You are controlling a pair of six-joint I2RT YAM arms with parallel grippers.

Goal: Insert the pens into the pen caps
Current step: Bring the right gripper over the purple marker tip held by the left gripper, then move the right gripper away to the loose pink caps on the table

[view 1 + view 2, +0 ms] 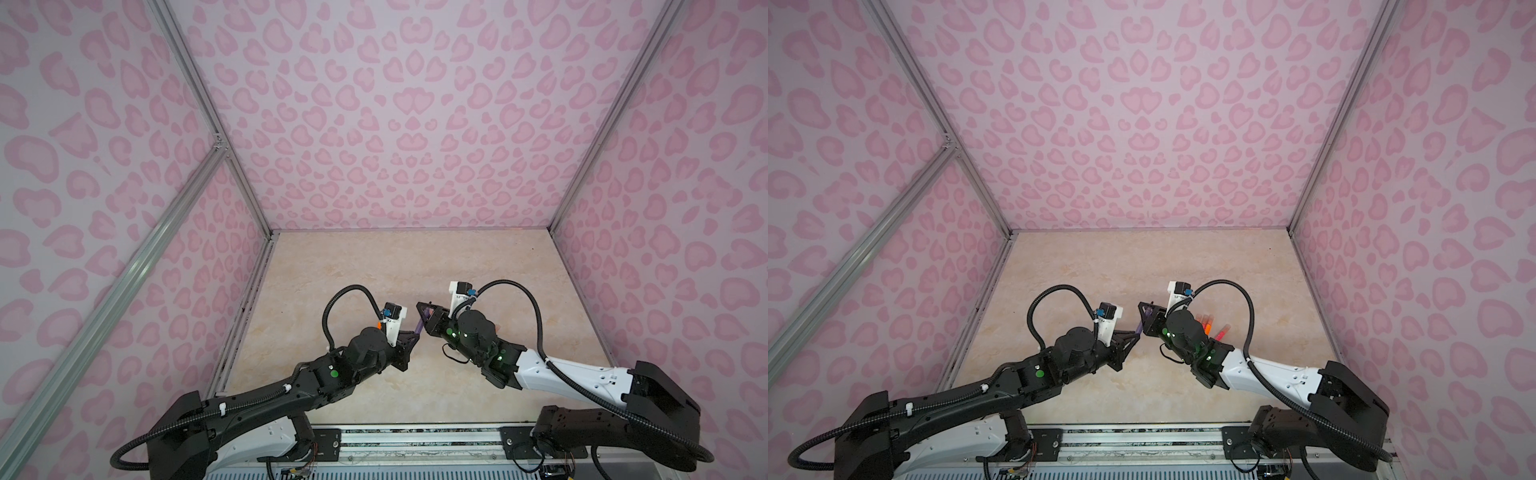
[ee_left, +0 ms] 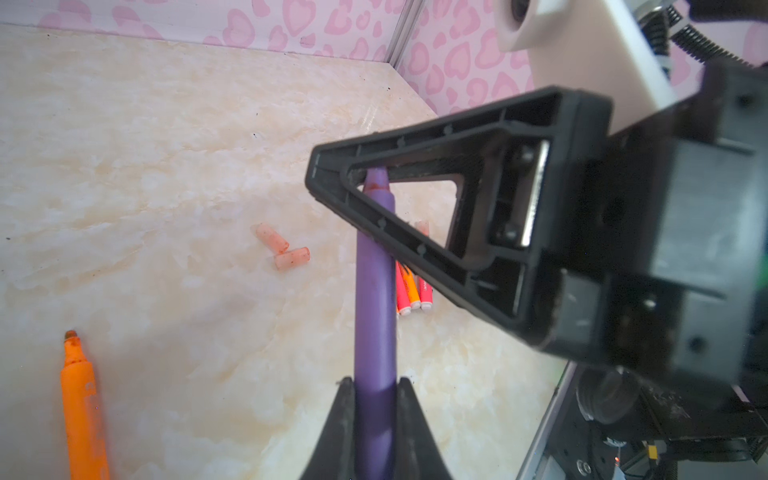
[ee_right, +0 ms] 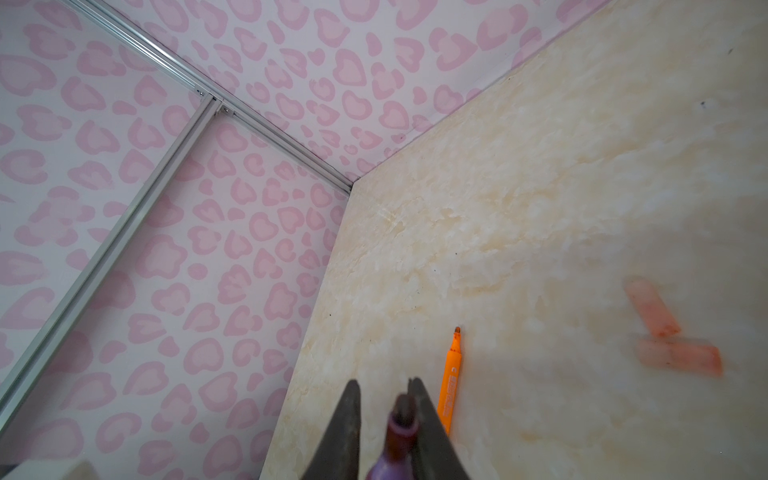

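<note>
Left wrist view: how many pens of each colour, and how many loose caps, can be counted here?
Purple pen: 1
Orange pens: 2
Pink-red pens: 2
Loose caps: 2
Total: 7

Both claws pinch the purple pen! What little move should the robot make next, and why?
Probably open the left gripper. It and the right gripper both clamp one purple pen, whose tip looks bare, while two pen caps lie on the table; one arm must free up to fetch a cap.
</note>
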